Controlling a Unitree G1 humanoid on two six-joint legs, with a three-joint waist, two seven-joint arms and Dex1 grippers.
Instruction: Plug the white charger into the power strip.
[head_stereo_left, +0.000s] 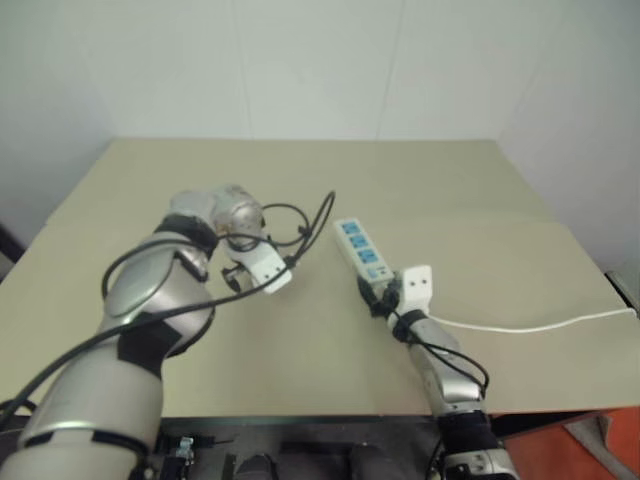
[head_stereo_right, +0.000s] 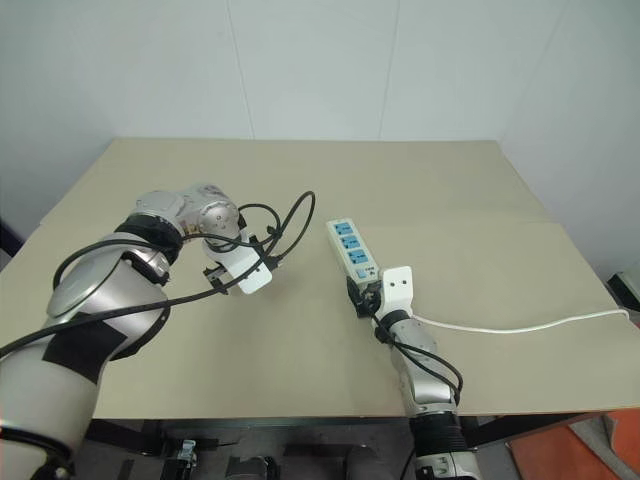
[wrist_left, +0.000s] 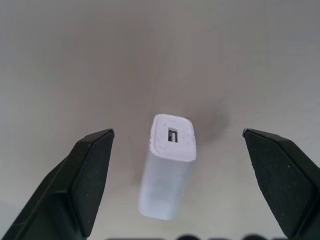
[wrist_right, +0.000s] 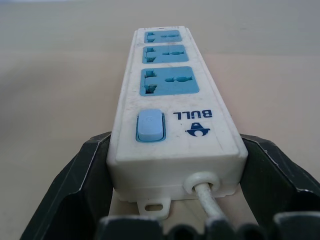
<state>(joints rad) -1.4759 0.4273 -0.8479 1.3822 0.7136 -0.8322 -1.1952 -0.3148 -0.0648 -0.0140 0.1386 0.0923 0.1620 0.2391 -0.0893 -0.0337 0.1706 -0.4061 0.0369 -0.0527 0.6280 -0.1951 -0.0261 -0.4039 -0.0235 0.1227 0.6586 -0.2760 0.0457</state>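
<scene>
We note the right gripper clamps the near, cord end of the power strip, lying right of table centre, presumably to brace it against insertion force; its 3 blue sockets face up.

The left gripper hangs spread wide above the white charger, which stands on the table left of the strip, untouched between the fingers. We judge grasping comes next.
</scene>
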